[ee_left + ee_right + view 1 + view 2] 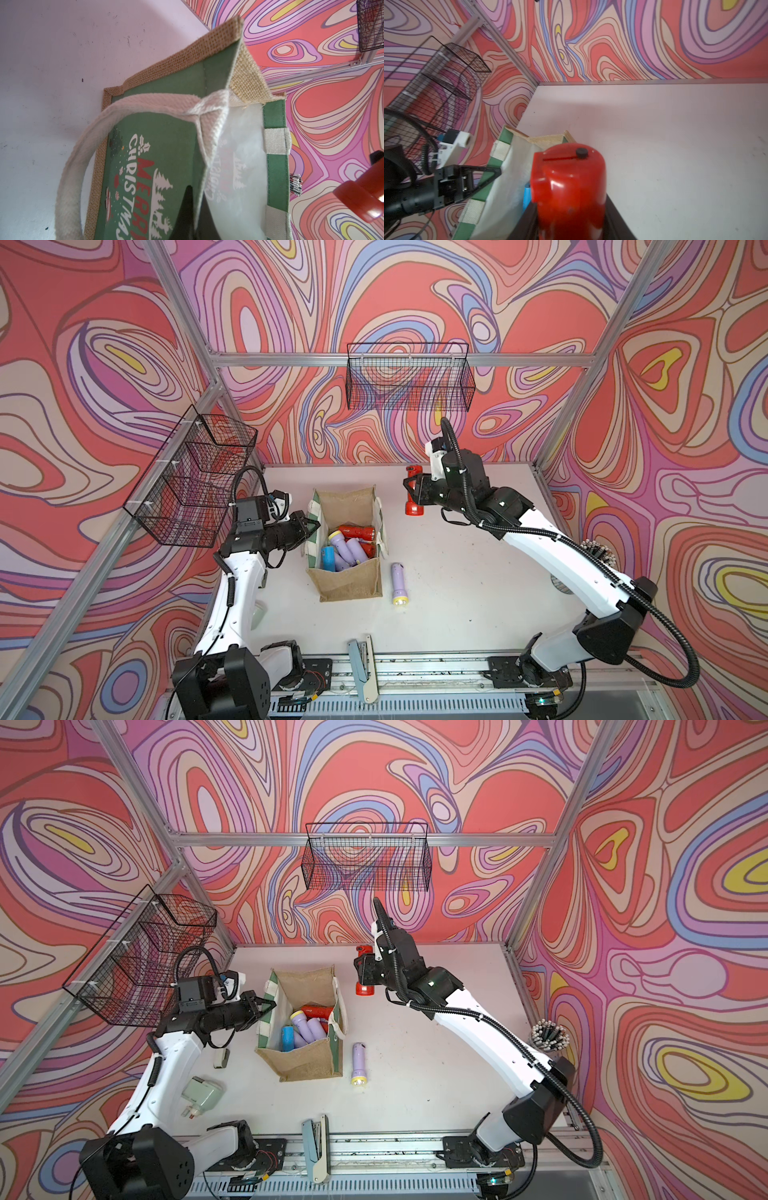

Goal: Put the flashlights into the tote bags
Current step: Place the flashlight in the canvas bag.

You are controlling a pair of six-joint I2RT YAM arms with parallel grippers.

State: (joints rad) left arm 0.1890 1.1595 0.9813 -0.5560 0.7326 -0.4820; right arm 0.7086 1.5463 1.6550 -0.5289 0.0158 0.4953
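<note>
Several lilac, red, blue flashlights [353,549] in tan jute tote bag [351,584], left end effector [313,526] pinching its rim, right end effector [409,490] gripping red flashlight [414,509], white bench [478,572].

Bright, even light, soft shadows; the close red flashlight [566,187] blurs.

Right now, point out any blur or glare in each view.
Right wrist view: the red flashlight sits near the lens, soft at its near end, with white highlights. Left wrist view: tote bag print sharp, the red flashlight beyond it blurred. Both top views: crisp; lilac flashlight lens glints.
</note>
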